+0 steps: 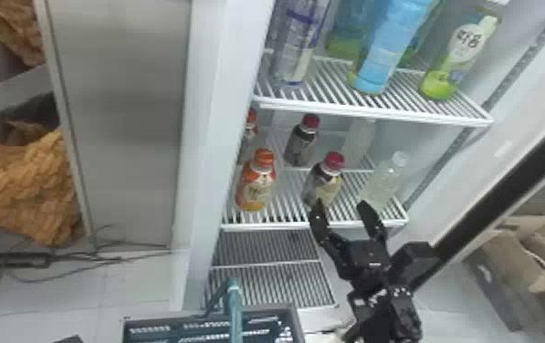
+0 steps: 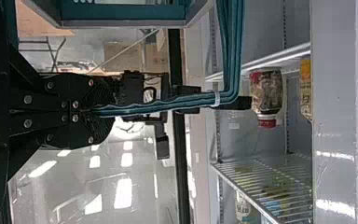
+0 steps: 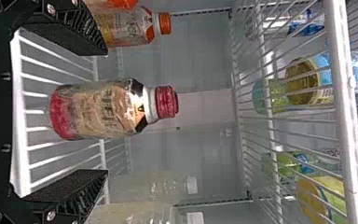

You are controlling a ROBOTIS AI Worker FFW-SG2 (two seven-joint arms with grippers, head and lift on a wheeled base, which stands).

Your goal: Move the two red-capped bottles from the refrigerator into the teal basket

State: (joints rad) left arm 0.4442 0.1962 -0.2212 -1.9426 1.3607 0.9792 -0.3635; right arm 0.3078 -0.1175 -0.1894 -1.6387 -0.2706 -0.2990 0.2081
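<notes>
- Framing the scene: refrigerator (image 1: 214, 91), both targets upright on the shelf (image 1: 285, 226) below the tall bottles.
- Teal basket (image 2: 121, 13) outside, low; left gripper (image 2: 103, 112) clamped on its handle (image 1: 235, 314). Keep steady.
- Right gripper (image 1: 340, 204) spread wide, empty, facing front target. Likely step: grasp. Go straight in, flank the body evenly, squeeze lightly, lift, back out.
- Clear bottle (image 1: 383, 182), orange-capped bottle (image 1: 256, 187) either side; avoid sideways swing.
- Front red-capped bottle (image 1: 323, 184) first, rear red-capped bottle (image 1: 302, 141) after.
- Front bottle's label (image 3: 105, 109): pale, dark lettering, black near neck. Print not transcribed.
</notes>
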